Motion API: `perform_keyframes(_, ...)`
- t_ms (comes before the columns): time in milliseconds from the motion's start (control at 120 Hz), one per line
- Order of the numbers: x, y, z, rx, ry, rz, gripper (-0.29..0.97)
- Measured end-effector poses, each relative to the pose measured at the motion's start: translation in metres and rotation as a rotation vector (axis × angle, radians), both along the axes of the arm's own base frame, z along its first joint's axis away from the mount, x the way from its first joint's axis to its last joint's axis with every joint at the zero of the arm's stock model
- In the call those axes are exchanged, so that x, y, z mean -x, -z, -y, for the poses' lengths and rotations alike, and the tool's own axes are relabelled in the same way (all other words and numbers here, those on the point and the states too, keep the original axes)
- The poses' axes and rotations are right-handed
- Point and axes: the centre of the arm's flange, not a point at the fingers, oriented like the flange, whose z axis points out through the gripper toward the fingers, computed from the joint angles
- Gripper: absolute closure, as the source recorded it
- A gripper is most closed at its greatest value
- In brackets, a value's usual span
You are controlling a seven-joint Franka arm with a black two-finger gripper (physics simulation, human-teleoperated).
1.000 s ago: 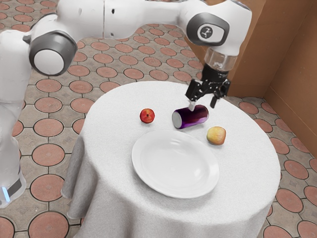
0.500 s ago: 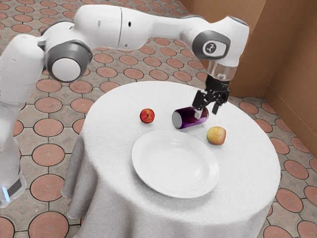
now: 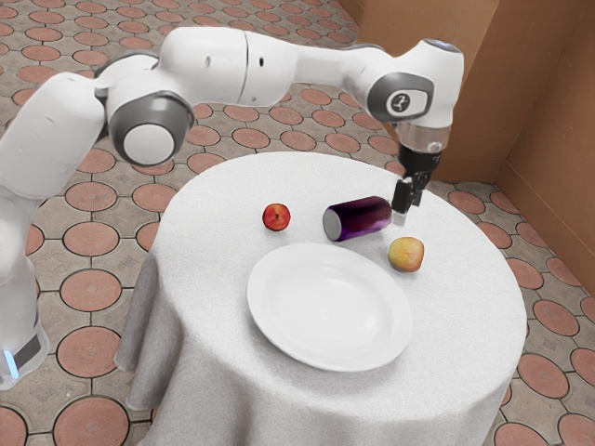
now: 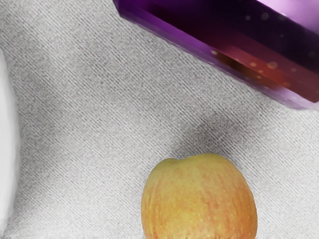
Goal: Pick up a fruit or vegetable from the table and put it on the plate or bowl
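Observation:
A yellow-red apple (image 3: 406,253) lies on the white tablecloth to the exterior view's right of the white plate (image 3: 329,305). A smaller red fruit (image 3: 276,217) sits behind the plate toward the exterior view's left. My gripper (image 3: 405,212) hangs open with nothing in it, just behind and above the apple, at the end of a purple can (image 3: 357,219) lying on its side. The wrist view looks down on the apple (image 4: 199,199) close under my hand, with the can (image 4: 224,45) beyond it and the plate's rim (image 4: 6,149) at the side.
The round table (image 3: 223,372) is draped in white cloth hanging over its edge. Brown walls (image 3: 539,84) stand behind it at the exterior view's right. Tiled floor surrounds the table.
My hand has moved from over the can toward the exterior view's right and turned, so it now hangs past the can's end, near the apple. The objects have not moved.

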Motion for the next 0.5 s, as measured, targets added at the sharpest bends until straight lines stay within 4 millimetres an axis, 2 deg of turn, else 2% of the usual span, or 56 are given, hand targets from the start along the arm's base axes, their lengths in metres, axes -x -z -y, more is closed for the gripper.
perform_keyframes(50,-0.006,0.008,0.005,0.007,-0.013,0.003,0.00)
perform_keyframes(117,-0.011,0.019,0.000,0.013,-0.044,0.002,0.00)
perform_keyframes(225,-0.010,0.041,-0.003,0.027,-0.084,-0.021,0.00)
perform_keyframes(500,-0.013,0.054,-0.005,0.057,-0.146,-0.011,0.00)
